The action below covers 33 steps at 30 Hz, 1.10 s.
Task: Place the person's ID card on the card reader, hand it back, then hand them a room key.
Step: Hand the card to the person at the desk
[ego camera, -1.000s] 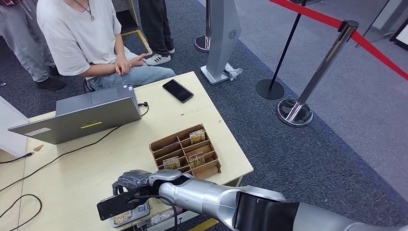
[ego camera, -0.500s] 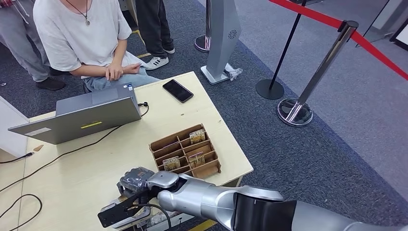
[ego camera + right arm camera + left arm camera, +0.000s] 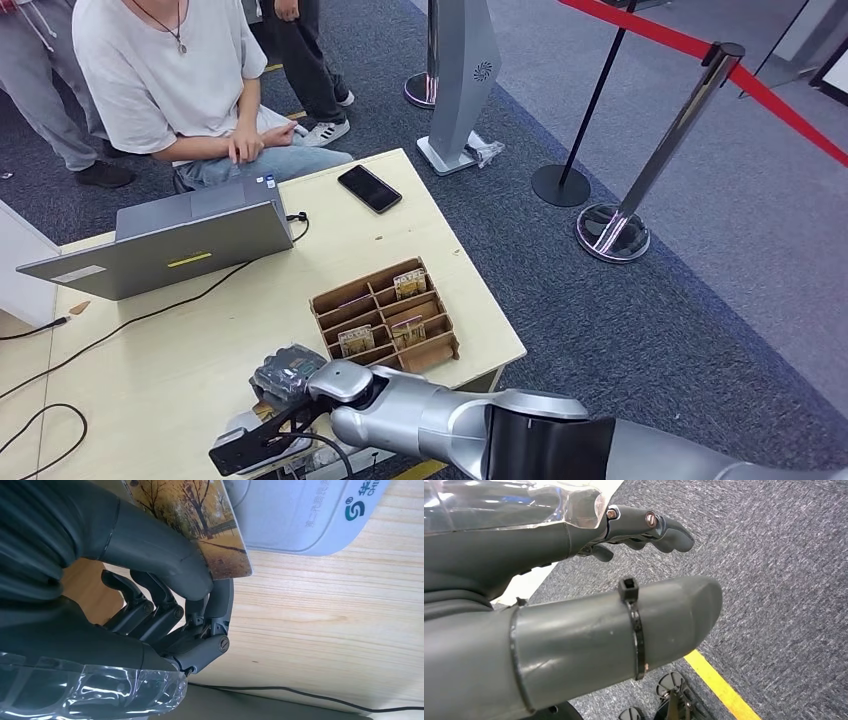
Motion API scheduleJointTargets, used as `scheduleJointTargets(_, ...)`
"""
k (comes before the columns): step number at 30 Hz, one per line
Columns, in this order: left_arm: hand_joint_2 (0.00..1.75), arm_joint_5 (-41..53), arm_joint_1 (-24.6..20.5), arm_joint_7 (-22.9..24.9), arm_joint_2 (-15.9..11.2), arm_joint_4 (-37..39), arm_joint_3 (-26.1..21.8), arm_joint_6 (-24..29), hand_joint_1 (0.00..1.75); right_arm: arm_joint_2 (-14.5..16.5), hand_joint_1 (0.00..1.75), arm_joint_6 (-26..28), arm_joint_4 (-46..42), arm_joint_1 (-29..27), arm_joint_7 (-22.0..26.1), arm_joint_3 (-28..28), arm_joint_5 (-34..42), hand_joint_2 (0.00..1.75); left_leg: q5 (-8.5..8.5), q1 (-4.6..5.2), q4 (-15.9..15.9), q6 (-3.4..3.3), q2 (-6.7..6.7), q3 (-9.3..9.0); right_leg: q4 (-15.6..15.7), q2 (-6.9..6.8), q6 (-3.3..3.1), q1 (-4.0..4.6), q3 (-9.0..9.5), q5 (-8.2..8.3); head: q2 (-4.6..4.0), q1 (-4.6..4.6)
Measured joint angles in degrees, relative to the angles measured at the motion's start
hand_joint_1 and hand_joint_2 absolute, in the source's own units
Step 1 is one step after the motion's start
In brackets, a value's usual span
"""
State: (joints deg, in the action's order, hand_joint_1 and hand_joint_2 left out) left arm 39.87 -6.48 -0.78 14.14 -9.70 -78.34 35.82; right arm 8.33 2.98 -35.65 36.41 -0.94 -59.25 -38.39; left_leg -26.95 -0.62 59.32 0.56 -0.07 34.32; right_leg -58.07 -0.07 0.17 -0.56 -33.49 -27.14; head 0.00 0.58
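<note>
Right hand [image 3: 165, 605] pinching a tree-printed ID card [image 3: 200, 525] between thumb and fingers, card edge lying over the white rounded card reader [image 3: 310, 515] at the near edge of the pale wooden table [image 3: 300, 290]. Left hand [image 3: 624, 535] empty, fingers loosely extended above grey carpet [image 3: 774, 580].

Head view looks down over the table [image 3: 150, 370]; wrist cameras sit close behind each hand.

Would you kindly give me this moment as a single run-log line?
stage: ID card at reader | right hand: pinches ID card over card reader | left hand: holds nothing, above carpet | room keys: in organiser
</note>
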Motion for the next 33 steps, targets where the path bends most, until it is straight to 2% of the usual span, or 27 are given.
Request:
scheduleJointTargets(14, 0.0, 0.0, 0.1, -0.7, 0.0, 0.0, -0.1, -0.1, 0.0, 0.0, 1.75, 1.0, -0.5, -0.9, -1.5, 0.0, -3.6, 1.75, 0.0, 0.0, 0.0, 0.0, 0.0, 0.0, 0.0, 0.0, 0.0, 0.0, 0.0, 0.0, 0.0, 0.0)
scheduleJointTargets(23, 0.0, -0.4, 0.1, -1.9, 0.0, 0.0, -0.2, -1.0, 0.0, 0.0, 1.75, 7.8, -4.4, -3.9, -9.8, -1.7, -20.3, 1.75, 0.0, 0.0, 0.0, 0.0, 0.0, 0.0, 0.0, 0.0, 0.0, 0.0, -0.01, -0.01, 0.0, 0.0)
scheduleJointTargets(33, 0.0, -0.8, 0.1, -2.4, 0.0, 0.0, -0.2, -1.0, 0.0, 0.0, 1.75, 8.4, -6.1, -5.5, -12.2, -2.0, -25.5, 1.75, 0.0, 0.0, 0.0, 0.0, 0.01, 0.0, 0.0, 0.0, 0.0, 0.0, 0.0, -0.01, 0.0, 0.01)
